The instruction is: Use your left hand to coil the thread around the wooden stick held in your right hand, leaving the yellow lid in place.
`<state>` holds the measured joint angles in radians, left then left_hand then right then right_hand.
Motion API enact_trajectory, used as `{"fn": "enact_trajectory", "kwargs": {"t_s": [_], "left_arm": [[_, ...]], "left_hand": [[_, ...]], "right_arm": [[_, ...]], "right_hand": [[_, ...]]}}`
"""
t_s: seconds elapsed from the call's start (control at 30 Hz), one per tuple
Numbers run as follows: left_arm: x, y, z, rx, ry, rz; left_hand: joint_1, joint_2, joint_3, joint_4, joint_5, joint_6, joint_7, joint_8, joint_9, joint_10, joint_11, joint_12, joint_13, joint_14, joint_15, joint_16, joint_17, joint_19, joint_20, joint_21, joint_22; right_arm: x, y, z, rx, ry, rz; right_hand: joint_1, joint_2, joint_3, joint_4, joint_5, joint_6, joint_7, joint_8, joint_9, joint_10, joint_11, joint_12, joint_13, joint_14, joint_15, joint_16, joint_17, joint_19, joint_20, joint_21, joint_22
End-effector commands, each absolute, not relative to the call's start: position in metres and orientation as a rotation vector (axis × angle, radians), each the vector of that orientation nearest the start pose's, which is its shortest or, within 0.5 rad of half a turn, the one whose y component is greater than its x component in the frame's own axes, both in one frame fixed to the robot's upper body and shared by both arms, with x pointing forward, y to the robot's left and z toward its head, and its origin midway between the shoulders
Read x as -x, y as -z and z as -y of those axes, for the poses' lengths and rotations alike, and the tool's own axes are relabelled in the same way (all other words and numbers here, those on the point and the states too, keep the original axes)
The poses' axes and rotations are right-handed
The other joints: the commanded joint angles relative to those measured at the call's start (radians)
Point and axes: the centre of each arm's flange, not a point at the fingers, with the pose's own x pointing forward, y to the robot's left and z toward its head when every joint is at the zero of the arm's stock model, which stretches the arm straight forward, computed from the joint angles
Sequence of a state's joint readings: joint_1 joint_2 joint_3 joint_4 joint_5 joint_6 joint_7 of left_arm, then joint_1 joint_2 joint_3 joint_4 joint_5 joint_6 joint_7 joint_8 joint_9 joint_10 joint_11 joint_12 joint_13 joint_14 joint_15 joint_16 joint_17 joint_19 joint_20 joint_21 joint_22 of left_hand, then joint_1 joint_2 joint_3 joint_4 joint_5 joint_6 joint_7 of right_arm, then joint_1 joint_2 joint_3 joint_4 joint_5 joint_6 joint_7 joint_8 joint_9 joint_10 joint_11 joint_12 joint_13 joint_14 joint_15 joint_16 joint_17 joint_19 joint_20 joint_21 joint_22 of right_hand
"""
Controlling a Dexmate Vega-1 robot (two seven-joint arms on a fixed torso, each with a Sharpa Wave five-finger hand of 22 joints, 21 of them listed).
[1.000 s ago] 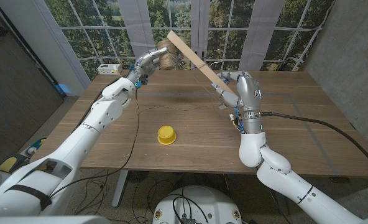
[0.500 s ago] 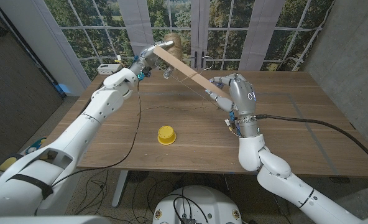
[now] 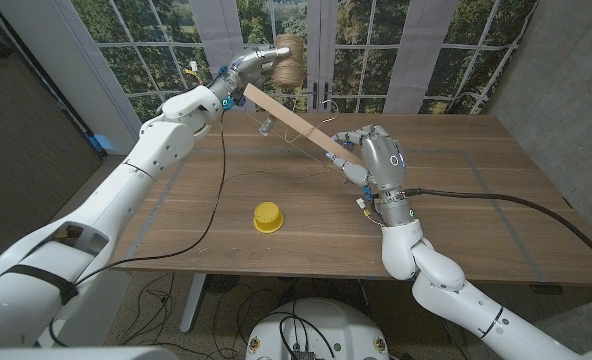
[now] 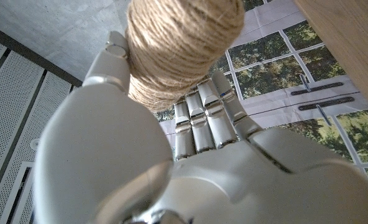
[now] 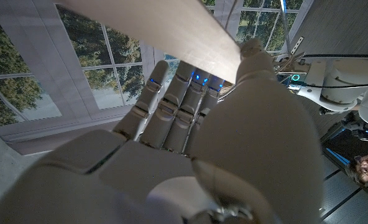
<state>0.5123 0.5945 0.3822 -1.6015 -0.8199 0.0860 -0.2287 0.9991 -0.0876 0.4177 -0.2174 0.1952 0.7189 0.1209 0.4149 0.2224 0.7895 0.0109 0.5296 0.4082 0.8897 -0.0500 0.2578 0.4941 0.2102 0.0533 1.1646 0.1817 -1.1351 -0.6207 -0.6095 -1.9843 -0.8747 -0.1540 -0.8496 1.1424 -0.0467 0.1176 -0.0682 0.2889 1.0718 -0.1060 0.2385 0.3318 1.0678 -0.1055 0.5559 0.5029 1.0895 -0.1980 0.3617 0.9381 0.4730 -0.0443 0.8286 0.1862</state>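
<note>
left wrist view: fingers (image 4: 204,118) of the left hand (image 4: 190,168) curl round a spool of twine (image 4: 178,43), thumb on one side, the rest on the other, so the hand holds it tight. wooden table top shows in the upper right corner, apart from the spool.

right wrist view: right hand (image 5: 190,155) fingers (image 5: 171,106) wrap the stick (image 5: 153,28) w/ thumb pressed on the opposite face, firm hold.

head view: left hand (image 3: 248,69) is raised high over the table's far left part, w/ the spool (image 3: 289,60) sticking out toward the window. the stick (image 3: 291,122) runs on a slant from just under that hand down to the right hand (image 3: 369,158), which grips its lower end above the table's middle-right. a thin strand of thread (image 3: 294,136) hangs just below the stick, running roughly along it; too fine to tell where it's attached. another thin line lies in a loose curve on the wooden table (image 3: 476,210), between the arms. yellow lid (image 3: 267,216) sits on the table nearer the front edge, well apart from both hands and the stick. a dark cable (image 3: 219,190) drops from the left arm down over the table. a black cable (image 3: 516,205) trails off the right arm toward the table's right edge.
</note>
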Motion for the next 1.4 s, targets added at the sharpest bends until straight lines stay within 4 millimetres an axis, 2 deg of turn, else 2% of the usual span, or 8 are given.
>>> {"fn": "enact_trajectory", "kwargs": {"t_s": [0.03, 0.43, 0.77, 1.17, 1.4], "left_arm": [[-0.553, -0.225, -0.206, -0.153, 0.638, 0.747], [-0.519, -0.25, -0.207, -0.244, 0.611, 0.792], [-0.504, -0.254, -0.185, -0.308, 0.675, 0.786], [-0.477, -0.239, -0.177, -0.354, 0.737, 0.833], [-0.47, -0.227, -0.175, -0.369, 0.781, 0.835]], "left_hand": [[0.113, 0.25, 0.113, 0.106, 0.003, 0.16, -0.123, 0.116, 0.177, 0.196, -0.179, 0.005, 0.307, -0.074, -0.154, -0.005, 0.005, -0.002, 0.001, 0.0, 0.002], [0.113, 0.25, 0.116, 0.1, 0.001, 0.158, -0.12, 0.117, 0.177, 0.198, -0.179, 0.002, 0.306, -0.074, -0.152, -0.005, 0.009, -0.005, 0.003, 0.0, 0.002], [0.113, 0.25, 0.118, 0.096, -0.001, 0.159, -0.12, 0.117, 0.175, 0.197, -0.179, 0.0, 0.304, -0.074, -0.152, -0.005, 0.012, -0.004, 0.003, 0.001, 0.002], [0.117, 0.253, 0.117, 0.09, -0.003, 0.159, -0.117, 0.118, 0.174, 0.2, -0.174, 0.0, 0.304, -0.072, -0.152, -0.003, 0.016, -0.004, 0.002, 0.003, 0.002], [0.116, 0.253, 0.115, 0.089, -0.004, 0.159, -0.115, 0.118, 0.174, 0.2, -0.174, 0.0, 0.305, -0.071, -0.153, -0.003, 0.017, -0.004, 0.001, 0.004, 0.002]], "right_arm": [[-0.464, 0.045, 0.131, 1.066, 0.462, 1.256], [-0.476, 0.044, 0.126, 1.065, 0.45, 1.232], [-0.479, 0.04, 0.12, 1.063, 0.461, 1.236], [-0.492, 0.033, 0.12, 1.063, 0.534, 1.178], [-0.498, 0.028, 0.121, 1.057, 0.563, 1.156]], "right_hand": [[0.191, 0.196, -0.002, 0.004, 0.005, 0.015, -0.017, 0.008, 0.004, 0.006, -0.006, 0.002, 0.003, 0.007, -0.031, -0.004, 0.003, -0.005, -0.142, 0.008, 0.001], [0.194, 0.196, -0.006, 0.004, 0.007, 0.016, -0.015, 0.007, 0.003, 0.008, -0.002, -0.001, 0.005, 0.01, -0.032, -0.009, 0.006, -0.007, -0.142, 0.012, 0.001], [0.194, 0.196, -0.009, 0.006, 0.008, 0.016, -0.016, 0.006, 0.004, 0.009, -0.003, -0.004, 0.007, 0.011, -0.031, -0.013, 0.008, -0.008, -0.142, 0.016, 0.0], [0.198, 0.196, -0.011, 0.006, 0.009, 0.017, -0.012, 0.006, 0.005, 0.014, 0.003, -0.007, 0.008, 0.015, -0.032, -0.016, 0.011, -0.009, -0.142, 0.02, 0.0], [0.201, 0.198, -0.012, 0.006, 0.01, 0.019, -0.01, 0.006, 0.005, 0.015, 0.001, -0.009, 0.009, 0.02, -0.031, -0.017, 0.013, -0.008, -0.141, 0.023, 0.0]]}}
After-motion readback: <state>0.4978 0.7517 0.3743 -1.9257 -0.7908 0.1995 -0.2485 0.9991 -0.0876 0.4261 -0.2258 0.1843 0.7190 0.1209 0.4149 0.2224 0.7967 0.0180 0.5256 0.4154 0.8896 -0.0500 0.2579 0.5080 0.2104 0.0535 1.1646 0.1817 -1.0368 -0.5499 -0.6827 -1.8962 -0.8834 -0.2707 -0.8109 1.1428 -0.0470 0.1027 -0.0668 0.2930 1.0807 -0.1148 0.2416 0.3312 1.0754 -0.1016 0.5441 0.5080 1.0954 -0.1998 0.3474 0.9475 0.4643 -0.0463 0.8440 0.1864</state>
